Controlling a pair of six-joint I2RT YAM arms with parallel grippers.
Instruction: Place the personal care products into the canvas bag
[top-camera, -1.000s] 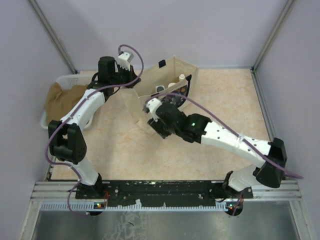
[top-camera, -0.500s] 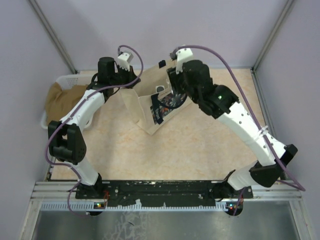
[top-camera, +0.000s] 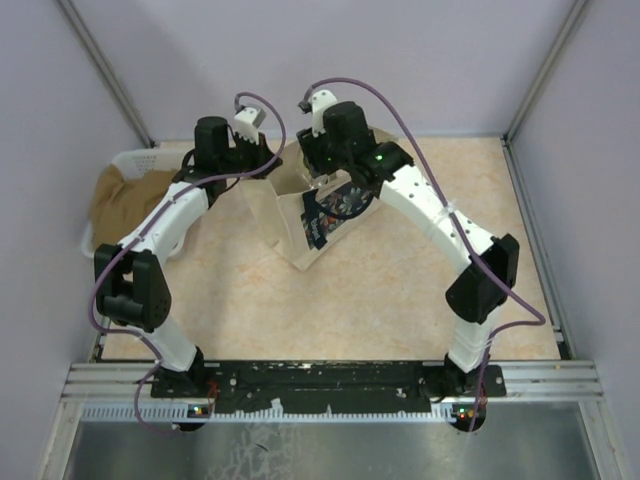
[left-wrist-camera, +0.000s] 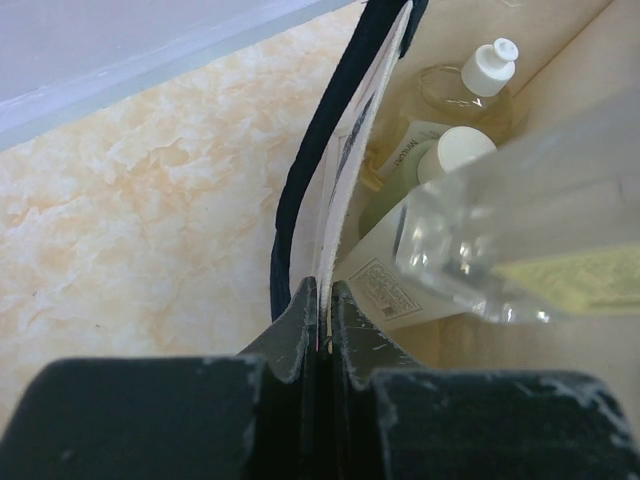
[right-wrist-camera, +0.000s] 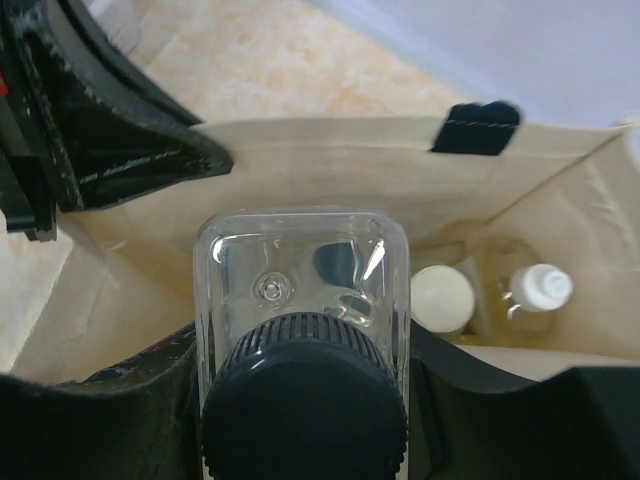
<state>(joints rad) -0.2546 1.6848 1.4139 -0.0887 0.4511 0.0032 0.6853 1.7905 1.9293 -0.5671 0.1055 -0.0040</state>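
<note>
Above the canvas bag (top-camera: 283, 225) — right pincer (right-wrist-camera: 305, 400), angled down, clasps clear bottle (right-wrist-camera: 300, 270).

A cream-orange marbled tabletop (top-camera: 400, 300) fills the middle under soft, even light. Plain lavender walls (top-camera: 430, 60) close it in at 9, 12 and 3 o'clock. Slim metal posts (top-camera: 545, 70) slant up from the far corners. A slotted aluminium rail (top-camera: 570, 385) runs along 6 o'clock, with a grey metal sheet (top-camera: 320, 450) below it.
</note>
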